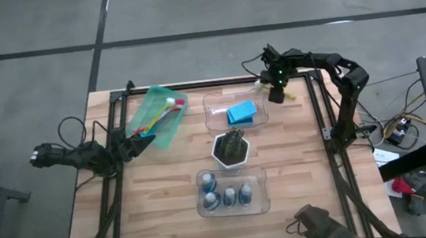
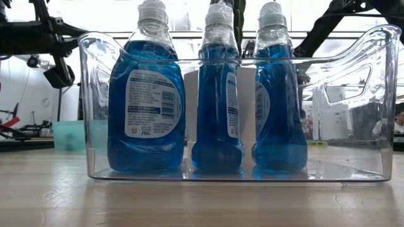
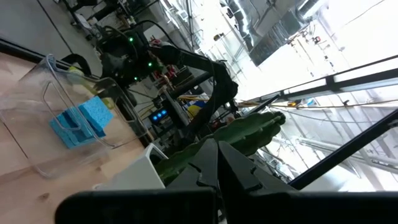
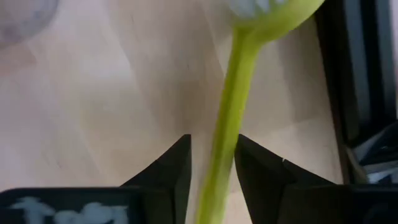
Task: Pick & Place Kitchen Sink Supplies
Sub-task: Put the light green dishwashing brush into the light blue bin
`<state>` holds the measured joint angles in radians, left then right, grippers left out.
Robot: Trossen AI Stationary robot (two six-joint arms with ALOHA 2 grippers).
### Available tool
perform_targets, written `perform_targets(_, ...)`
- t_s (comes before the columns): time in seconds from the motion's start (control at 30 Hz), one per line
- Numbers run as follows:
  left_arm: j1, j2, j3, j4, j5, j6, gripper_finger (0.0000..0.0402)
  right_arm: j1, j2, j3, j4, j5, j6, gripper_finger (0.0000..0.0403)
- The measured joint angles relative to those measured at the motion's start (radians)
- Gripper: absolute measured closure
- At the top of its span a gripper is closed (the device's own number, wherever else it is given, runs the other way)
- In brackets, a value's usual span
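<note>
A yellow-green brush (image 4: pixel 231 106) lies flat on the wood at the table's far right, its bristle head (image 4: pixel 267 9) pointing away from my right gripper (image 4: pixel 212 168). That gripper (image 1: pixel 276 95) points straight down, open, with one finger on each side of the slim handle. Blue sponges (image 1: pixel 242 113) lie in a clear bin (image 1: pixel 213 103). Four bottles of blue liquid (image 2: pixel 214 94) stand in a nearer clear bin (image 1: pixel 263 201). Coloured brushes (image 1: pixel 159 118) lie in the green tray (image 1: pixel 164 92). My left gripper (image 1: pixel 145 140) waits shut beside that tray. My right gripper comes from above with its fingers (image 4: pixel 171 168) across the brush's handle (image 4: pixel 217 155), close on both sides. I cannot tell whether they touch it. The brush lies on the table.
A white hexagonal pot with a dark plant (image 1: pixel 230 149) stands mid-table between the two clear bins. A black frame rail (image 1: pixel 325 115) runs along the table's right side, close to the brush. Bare wood lies at the near left.
</note>
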<state>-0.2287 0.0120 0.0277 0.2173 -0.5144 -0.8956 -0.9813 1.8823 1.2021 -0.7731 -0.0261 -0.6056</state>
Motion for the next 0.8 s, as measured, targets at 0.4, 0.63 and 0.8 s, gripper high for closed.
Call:
perform_targets(0.4,0.0,0.0,0.0,0.0,-0.002,-0.003,0.0396,-0.004,0.001,-0.014,0.004,0.003,0.038,0.0374)
perform_targets(0.63,0.0,0.0,0.0,0.0,-0.003,-0.003,0.0396,-0.009,-0.013,-0.001,-0.008,0.0,0.126,0.0384)
perform_targets(0.8,0.0,0.0,0.0,0.0,-0.003,0.001,0.0396,-0.01,-0.064,0.037,-0.011,0.003,0.17,0.0384)
